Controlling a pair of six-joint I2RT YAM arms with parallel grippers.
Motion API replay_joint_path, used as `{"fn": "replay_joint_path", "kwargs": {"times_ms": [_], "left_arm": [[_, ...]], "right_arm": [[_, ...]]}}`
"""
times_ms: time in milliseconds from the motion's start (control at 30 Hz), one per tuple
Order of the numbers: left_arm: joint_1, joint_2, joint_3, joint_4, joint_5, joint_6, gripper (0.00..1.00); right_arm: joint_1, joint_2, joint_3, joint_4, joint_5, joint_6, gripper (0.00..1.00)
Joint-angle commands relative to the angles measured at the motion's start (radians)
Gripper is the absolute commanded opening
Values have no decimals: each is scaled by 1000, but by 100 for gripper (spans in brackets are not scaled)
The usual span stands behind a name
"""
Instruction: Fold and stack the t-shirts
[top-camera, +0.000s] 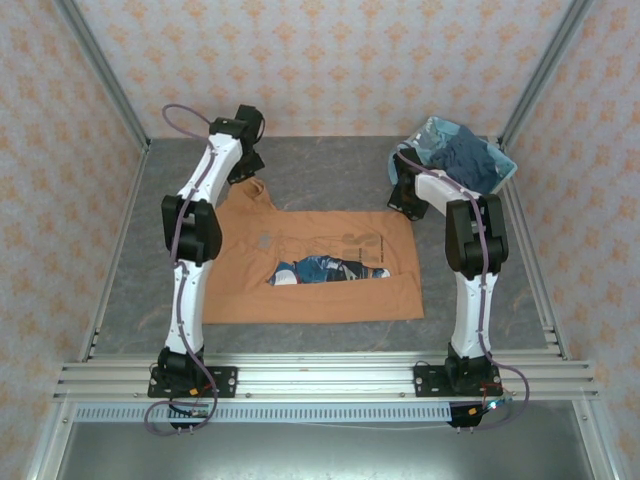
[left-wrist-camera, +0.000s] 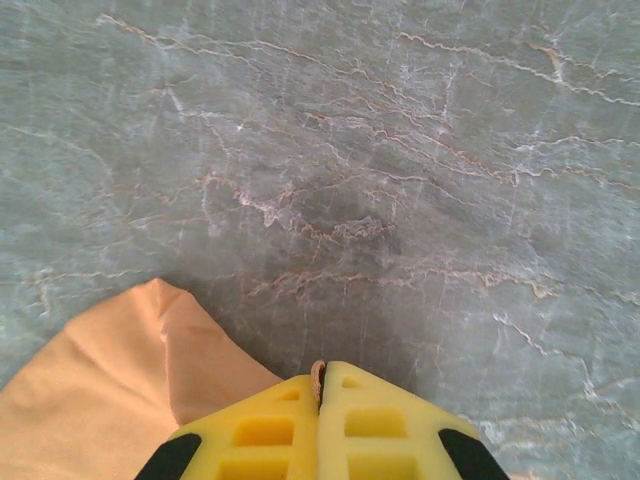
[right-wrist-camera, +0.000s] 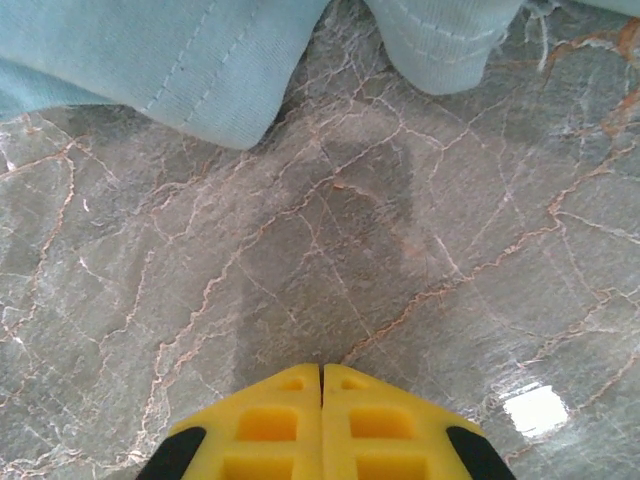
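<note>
The orange-tan t-shirt (top-camera: 310, 270) lies spread flat on the table, its dark multicoloured print (top-camera: 325, 268) showing near the middle. At the shirt's far left corner, my left gripper (top-camera: 248, 175) is shut on the cloth edge. In the left wrist view a sliver of orange hem sits between the yellow fingertips (left-wrist-camera: 345, 385), and more of the shirt (left-wrist-camera: 100, 390) lies to the left. By the shirt's far right corner, my right gripper (top-camera: 402, 190) is shut (right-wrist-camera: 321, 372) over bare table with nothing in it. A pale blue shirt (right-wrist-camera: 160, 50) hangs just ahead of it.
The light blue slotted basket (top-camera: 505, 165) stands at the back right, holding a dark navy shirt (top-camera: 465, 155) and pale blue cloth (top-camera: 432, 132). Metal frame posts and patterned walls close in the grey marbled table (top-camera: 330, 170) on three sides.
</note>
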Motion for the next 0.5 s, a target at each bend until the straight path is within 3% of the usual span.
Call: {"fn": "replay_joint_path", "kwargs": {"times_ms": [0,300,467], "left_arm": [[-3,-75,-4,-39,12,-14,0],[-2,-125,44,-153,13,-7,0],[-2,-278,-169,-187,16,5,0]], "right_arm": [[-4,-44,38,-67,49,-22,0],[-5,-103,47,-93,15,-65,0],[-2,-194,-44,-99,-14,-63,0]]}}
